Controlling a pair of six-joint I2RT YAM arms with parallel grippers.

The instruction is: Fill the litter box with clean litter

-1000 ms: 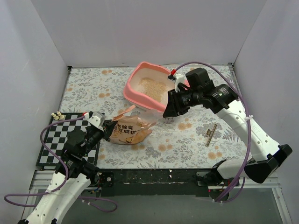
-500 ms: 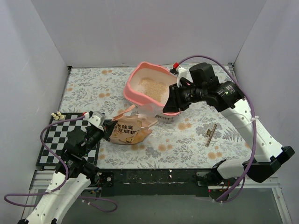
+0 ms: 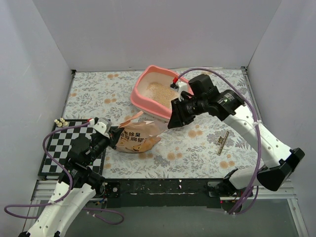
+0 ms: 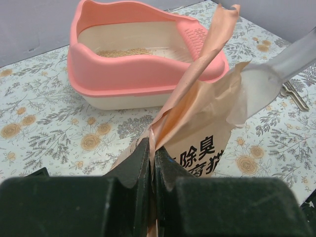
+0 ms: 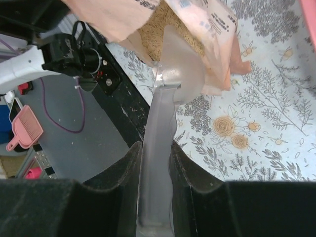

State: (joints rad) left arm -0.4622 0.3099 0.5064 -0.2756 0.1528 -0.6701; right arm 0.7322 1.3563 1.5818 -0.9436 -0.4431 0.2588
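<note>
The pink litter box point(image 3: 148, 98) stands at the back middle with a patch of tan clean litter point(image 3: 160, 91) on its cream base; it also shows in the left wrist view point(image 4: 143, 74). An orange-tan bag point(image 3: 138, 137) with dark characters lies in front of it. My left gripper point(image 4: 152, 153) is shut on the bag's torn top edge point(image 4: 197, 79) and holds it open. My right gripper point(image 5: 156, 153) is shut on the handle of a clear plastic scoop point(image 5: 170, 74), whose bowl is at the bag's mouth, over the litter point(image 5: 158, 34) inside.
A checkered board point(image 3: 64, 148) lies at the front left with small beige pieces point(image 3: 60, 122) at its far corner. A wooden strip point(image 3: 222, 142) lies at the right. White walls enclose the patterned table point(image 3: 197, 153) on three sides.
My right gripper has moved the scoop only a little at the bag's mouth. The left gripper and bag have not moved.
</note>
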